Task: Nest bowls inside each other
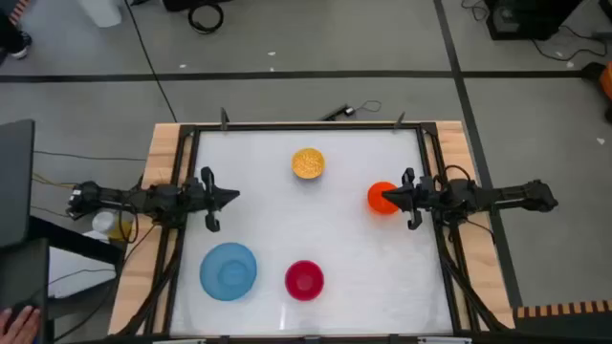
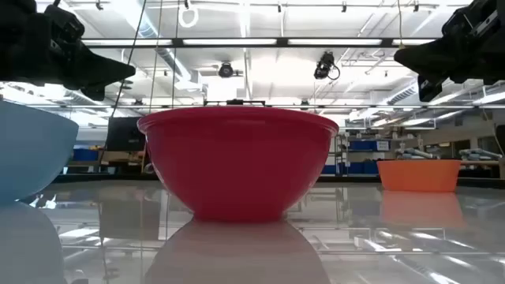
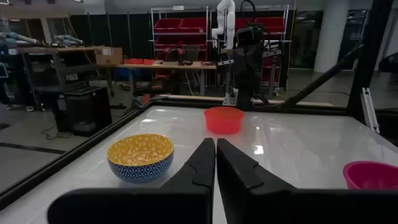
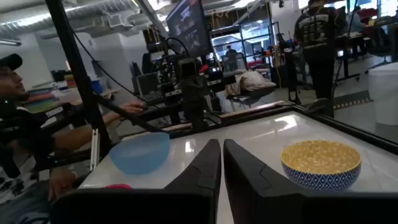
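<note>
Four bowls stand apart, upright on their bases on the white table. The yellow bowl (image 1: 307, 163), blue-patterned outside (image 3: 140, 157), is at the far middle, the orange bowl (image 1: 378, 198) at the right, the larger light blue bowl (image 1: 229, 270) at the near left and the red-magenta bowl (image 1: 304, 279) at the near middle. My left gripper (image 1: 234, 198) hovers shut at the left side, its fingers (image 3: 215, 146) pointing level toward the table's right. My right gripper (image 1: 385, 199) hovers shut above the orange bowl, well clear of it in the low view (image 2: 404, 57).
A black frame (image 1: 306, 127) runs round the table's edges on wooden borders. Bare white surface lies between the bowls in the middle. A person sits beyond the table's left side (image 4: 18, 93), with a hand (image 1: 14, 323) at the near left corner.
</note>
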Robot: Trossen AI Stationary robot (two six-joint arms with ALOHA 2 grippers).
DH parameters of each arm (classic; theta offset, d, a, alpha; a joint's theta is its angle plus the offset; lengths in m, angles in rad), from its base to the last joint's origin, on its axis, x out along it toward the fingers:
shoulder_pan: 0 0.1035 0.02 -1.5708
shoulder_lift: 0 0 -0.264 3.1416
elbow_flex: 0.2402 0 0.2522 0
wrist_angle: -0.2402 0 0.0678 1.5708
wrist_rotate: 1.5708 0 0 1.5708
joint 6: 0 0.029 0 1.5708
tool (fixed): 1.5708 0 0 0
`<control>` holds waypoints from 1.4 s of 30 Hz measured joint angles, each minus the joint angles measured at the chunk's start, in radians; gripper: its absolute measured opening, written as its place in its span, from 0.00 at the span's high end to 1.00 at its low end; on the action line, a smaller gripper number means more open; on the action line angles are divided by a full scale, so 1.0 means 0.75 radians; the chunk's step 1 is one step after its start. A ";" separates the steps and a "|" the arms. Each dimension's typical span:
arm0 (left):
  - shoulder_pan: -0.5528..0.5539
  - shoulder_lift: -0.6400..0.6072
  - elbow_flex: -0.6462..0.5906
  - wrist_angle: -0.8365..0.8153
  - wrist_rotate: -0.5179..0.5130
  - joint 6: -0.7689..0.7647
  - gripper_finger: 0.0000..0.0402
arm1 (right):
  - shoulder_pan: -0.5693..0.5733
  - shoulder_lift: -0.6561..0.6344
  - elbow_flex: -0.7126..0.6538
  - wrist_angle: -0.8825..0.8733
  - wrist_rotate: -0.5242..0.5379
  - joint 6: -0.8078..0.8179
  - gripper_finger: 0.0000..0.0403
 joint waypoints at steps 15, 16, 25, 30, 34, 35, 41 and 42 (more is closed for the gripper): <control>0.001 0.000 0.000 0.000 0.000 0.000 0.95 | 0.000 0.000 0.000 0.000 0.000 0.000 0.93; 0.000 0.000 0.000 0.000 0.000 0.000 0.95 | 0.000 0.000 0.000 0.000 0.000 0.000 0.93; 0.000 0.000 0.000 0.000 0.000 0.000 0.95 | 0.000 0.000 0.000 0.000 0.000 0.000 0.93; 0.001 0.000 0.000 0.000 0.000 0.000 0.95 | 0.000 0.000 0.000 0.000 0.000 0.000 0.93; 0.000 0.001 0.000 0.005 0.000 0.055 0.95 | 0.000 0.000 0.000 0.000 0.000 0.000 0.93; 0.001 0.000 0.000 0.011 0.000 0.096 0.95 | 0.000 0.000 0.000 0.000 0.000 0.000 0.93; 0.000 0.000 0.000 0.024 0.000 0.160 0.95 | 0.000 0.000 0.000 0.000 0.000 0.000 0.93; 0.001 0.000 0.000 0.024 0.000 0.160 0.95 | 0.000 0.000 -0.001 0.000 0.000 0.000 0.93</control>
